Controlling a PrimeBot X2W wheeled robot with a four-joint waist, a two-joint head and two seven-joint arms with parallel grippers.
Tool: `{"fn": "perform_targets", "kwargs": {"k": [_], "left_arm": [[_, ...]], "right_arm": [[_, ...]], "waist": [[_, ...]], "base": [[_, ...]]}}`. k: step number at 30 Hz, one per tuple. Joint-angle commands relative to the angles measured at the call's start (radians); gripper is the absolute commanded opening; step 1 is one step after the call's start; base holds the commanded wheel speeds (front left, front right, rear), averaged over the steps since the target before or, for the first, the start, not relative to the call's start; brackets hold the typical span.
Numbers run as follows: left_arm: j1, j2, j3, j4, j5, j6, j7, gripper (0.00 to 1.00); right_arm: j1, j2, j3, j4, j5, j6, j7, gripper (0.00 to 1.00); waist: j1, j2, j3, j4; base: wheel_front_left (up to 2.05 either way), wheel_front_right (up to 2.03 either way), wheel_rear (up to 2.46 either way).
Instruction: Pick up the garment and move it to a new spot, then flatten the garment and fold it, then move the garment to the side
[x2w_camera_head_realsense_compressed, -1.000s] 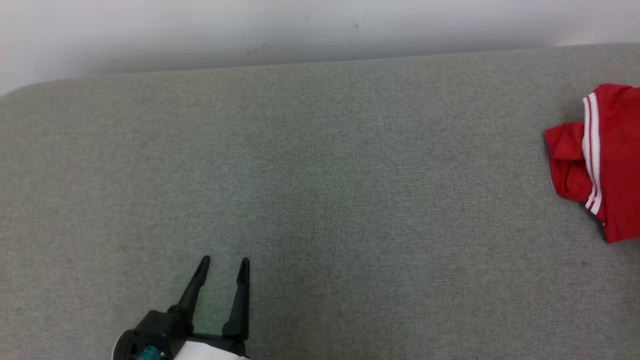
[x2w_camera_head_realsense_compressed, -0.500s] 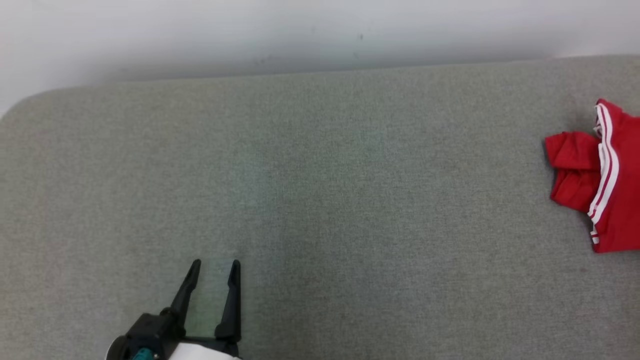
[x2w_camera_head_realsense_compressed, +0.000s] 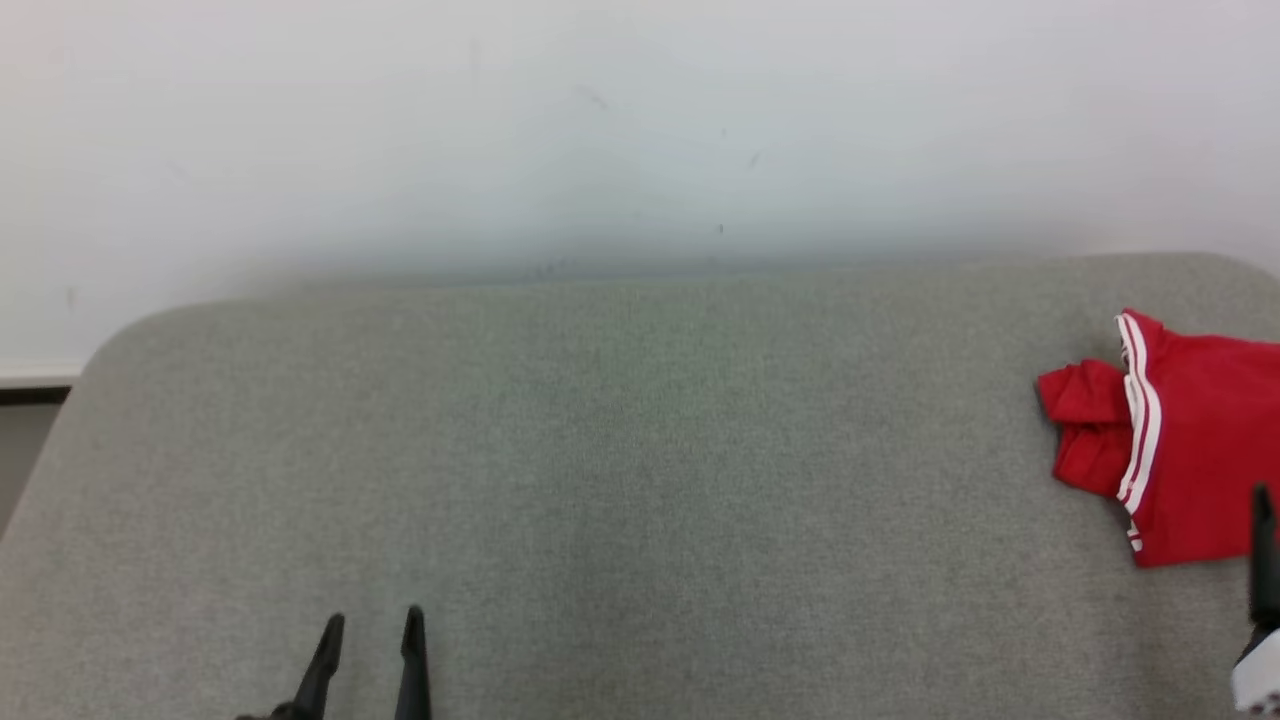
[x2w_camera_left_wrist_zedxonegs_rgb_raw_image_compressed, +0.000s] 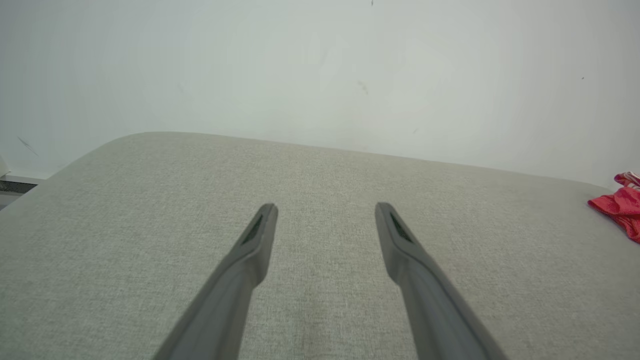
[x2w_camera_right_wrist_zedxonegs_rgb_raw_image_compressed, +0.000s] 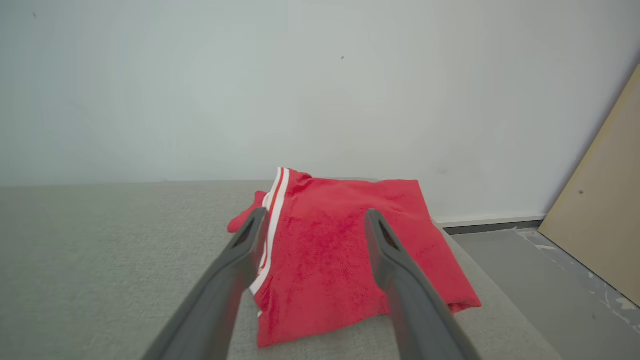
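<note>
Rightward, red garment (x2w_camera_head_realsense_compressed: 1190, 470) on grey table (x2w_camera_head_realsense_compressed: 600, 450)

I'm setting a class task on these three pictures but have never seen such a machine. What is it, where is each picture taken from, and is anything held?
This is a wheeled robot with two arms, each ending in a two-fingered hand. One picture comes from a camera on its head, looking down at a grey fabric-covered surface in front of a pale wall. The other two come from cameras on its wrists, each looking along that hand's dark fingers. The left hand hovers open over bare fabric. The right hand is open too, its fingers pointing towards a roughly folded red garment with white stripes, which lies near the surface's right end. Nothing is held.
</note>
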Motion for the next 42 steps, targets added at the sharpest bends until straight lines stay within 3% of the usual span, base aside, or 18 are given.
{"fn": "perform_targets", "kwargs": {"k": [1, 5, 10, 13, 18, 29, 30, 34, 42], "left_arm": [[0.025, 0.004, 0.007, 0.002, 0.009, 0.005, -0.001, 1.00], [0.062, 0.004, 0.014, 0.018, -0.003, 0.001, -0.001, 1.00], [0.081, 0.004, 0.011, 0.040, -0.030, -0.010, -0.001, 1.00], [0.086, 0.004, -0.009, 0.051, -0.041, -0.050, -0.001, 1.00], [0.085, 0.004, -0.014, 0.068, -0.049, -0.091, -0.001, 1.00], [0.075, 0.004, -0.003, 0.063, -0.016, -0.088, -0.001, 1.00], [0.078, 0.000, -0.006, 0.064, -0.022, -0.088, 0.000, 0.00], [0.088, -0.003, -0.008, 0.097, -0.021, -0.088, 0.003, 0.00], [0.056, -0.002, 0.015, 0.103, -0.176, -0.097, 0.045, 0.00]], "right_arm": [[0.050, 0.016, -0.006, -0.039, -0.029, 0.000, -0.007, 1.00], [0.184, 0.117, -0.017, -0.189, -0.073, 0.000, -0.006, 1.00], [0.311, 0.187, 0.005, -0.293, -0.112, 0.000, -0.007, 1.00], [0.359, 0.217, 0.027, -0.304, -0.120, 0.000, -0.007, 1.00], [0.387, 0.234, 0.050, -0.307, -0.125, 0.000, -0.007, 1.00], [0.375, 0.254, 0.094, -0.305, -0.132, 0.000, -0.007, 1.00], [0.375, 0.254, 0.096, -0.305, -0.129, 0.000, -0.005, 0.00], [0.389, 0.265, 0.099, -0.273, -0.129, 0.000, 0.001, 0.00], [0.364, 0.267, 0.081, -0.281, 0.025, 0.000, 0.047, 0.00]], "waist": [[0.0000, 0.0000, -0.039, -0.007], [0.0000, 0.0000, -0.066, -0.006], [0.0000, 0.0000, -0.088, -0.001], [0.0000, 0.0000, -0.099, 0.000], [0.0000, 0.0000, -0.114, -0.002], [0.0000, 0.0000, -0.131, 0.000], [0.0000, 0.0000, -0.131, -0.001], [0.0000, 0.0000, -0.132, 0.000], [0.0000, 0.0000, -0.126, 0.002]], "base": [[0.00, 0.00, 0.00], [0.00, 0.00, 0.00], [0.00, 0.00, 0.00], [0.00, 0.00, 0.00], [0.00, 0.00, 0.00], [0.00, 0.00, 0.00], [0.00, 0.00, 0.00], [0.00, 0.00, 0.00], [0.00, 0.00, 0.00]]}}
